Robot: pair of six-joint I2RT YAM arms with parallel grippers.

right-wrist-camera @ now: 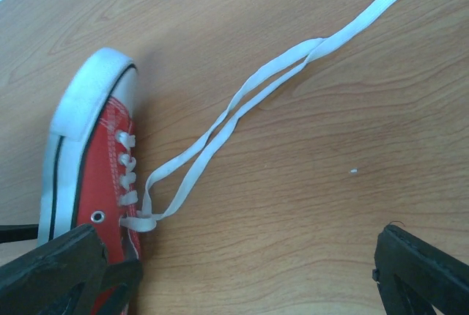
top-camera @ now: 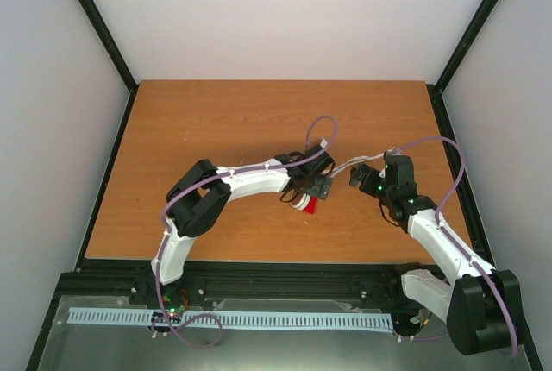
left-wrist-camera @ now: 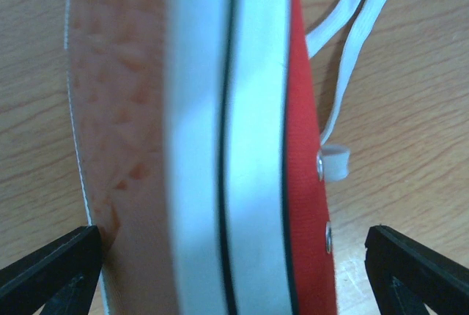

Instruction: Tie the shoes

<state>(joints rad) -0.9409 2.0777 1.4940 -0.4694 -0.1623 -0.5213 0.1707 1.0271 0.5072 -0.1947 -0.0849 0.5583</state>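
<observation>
The red sneaker (top-camera: pixel 305 204) with white toe cap and sole rim lies on its side on the wooden table (top-camera: pixel 216 121). In the left wrist view the sneaker (left-wrist-camera: pixel 256 146) fills the frame, its sole turned left. My left gripper (left-wrist-camera: pixel 234 271) is open and straddles it, one finger (left-wrist-camera: pixel 51 271) by the sole, the other (left-wrist-camera: pixel 418 267) apart from the red side. My right gripper (right-wrist-camera: pixel 238 278) is open and empty over bare wood to the right of the sneaker (right-wrist-camera: pixel 95 161). The two white laces (right-wrist-camera: pixel 242 106) trail together across the table, untied, and leave the frame at upper right.
Black frame rails (top-camera: pixel 103 34) and white walls enclose the table. A black base rail (top-camera: pixel 285 280) and a pale slotted strip (top-camera: pixel 233 319) run along the near edge. Purple cables (top-camera: pixel 448 172) loop over both arms.
</observation>
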